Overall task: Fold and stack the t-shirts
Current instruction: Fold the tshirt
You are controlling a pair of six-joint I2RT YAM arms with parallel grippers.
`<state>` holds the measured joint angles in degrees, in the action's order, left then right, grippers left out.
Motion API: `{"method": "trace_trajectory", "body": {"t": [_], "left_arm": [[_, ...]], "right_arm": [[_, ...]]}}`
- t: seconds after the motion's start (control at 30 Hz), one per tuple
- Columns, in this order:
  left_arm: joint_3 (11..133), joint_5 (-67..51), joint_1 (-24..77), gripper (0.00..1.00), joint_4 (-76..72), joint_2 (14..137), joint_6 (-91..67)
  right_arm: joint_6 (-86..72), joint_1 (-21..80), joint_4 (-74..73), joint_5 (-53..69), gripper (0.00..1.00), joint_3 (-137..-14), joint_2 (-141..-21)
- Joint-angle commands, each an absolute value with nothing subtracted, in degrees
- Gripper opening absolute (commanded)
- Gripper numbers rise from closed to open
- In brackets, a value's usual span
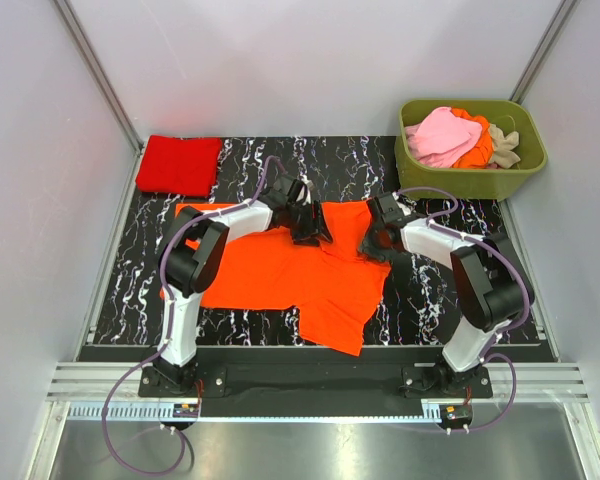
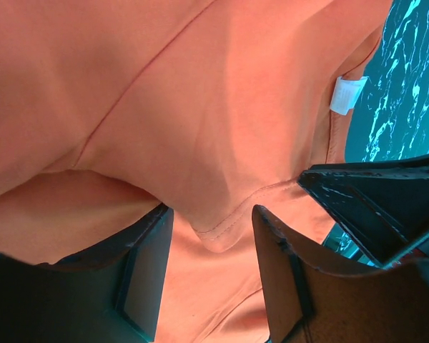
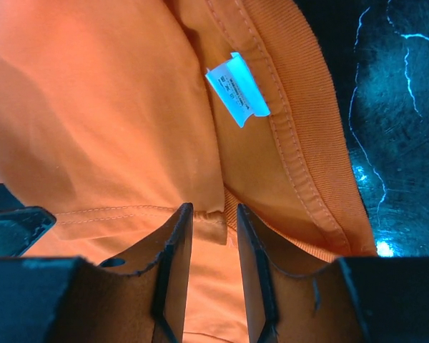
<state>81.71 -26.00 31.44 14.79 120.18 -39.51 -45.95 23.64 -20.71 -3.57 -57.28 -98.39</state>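
top view looks down from behind; both wrist views, very close, share the neck label (image 3: 236,89).

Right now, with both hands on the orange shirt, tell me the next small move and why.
Probably close the left hand: a ridge of the orange t-shirt sits between its parted fingers, while the right hand is still closing on cloth by the white label. Then both could lift that edge.

**A:** Black marbled surface (image 1: 250,165), what's lying on it?

**B:** Orange t-shirt (image 1: 280,275) spread across the middle, rumpled toward five o'clock. Folded red t-shirt (image 1: 179,164) at ten o'clock, olive-green tub (image 1: 470,182) at two o'clock.
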Motion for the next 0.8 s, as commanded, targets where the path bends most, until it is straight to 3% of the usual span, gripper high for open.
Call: {"method": "trace_trajectory", "body": {"t": [0.0,0.1,0.23,0.27,0.4,0.57,0.63,0.77], "left_arm": [[84.11,-26.37,31.99,0.52,15.03,118.04,-39.02],[84.11,-26.46,32.17,0.45,15.12,118.21,-38.85],[84.29,-26.28,32.26,0.29,15.64,117.95,-38.76],[84.64,-26.28,32.17,0.22,15.91,118.04,-38.59],[86.04,-25.93,32.17,0.12,19.06,117.42,-37.36],[88.59,-23.12,32.25,0.12,24.25,116.46,-34.11],[89.29,-22.68,32.17,0.06,26.71,116.37,-33.14],[92.19,-20.48,32.17,0.05,32.59,115.84,-29.54]], "right_arm": [[-46.93,24.26,-19.34,-4.75,0.38,-57.66,-98.79],[-46.67,24.35,-19.07,-4.57,0.31,-57.92,-98.79],[-46.23,24.35,-18.81,-4.75,0.1,-57.83,-97.82],[-46.14,24.43,-18.72,-4.75,0.01,-57.83,-97.47],[-45.88,24.35,-18.9,-4.83,0.0,-57.48,-95.54],[-45.62,24.43,-18.99,-5.1,0.0,-56.78,-92.29],[-45.62,24.35,-19.16,-5.1,0.0,-56.51,-90.89],[-45.35,24.43,-20.12,-5.27,0.0,-55.55,-88.51]]}}
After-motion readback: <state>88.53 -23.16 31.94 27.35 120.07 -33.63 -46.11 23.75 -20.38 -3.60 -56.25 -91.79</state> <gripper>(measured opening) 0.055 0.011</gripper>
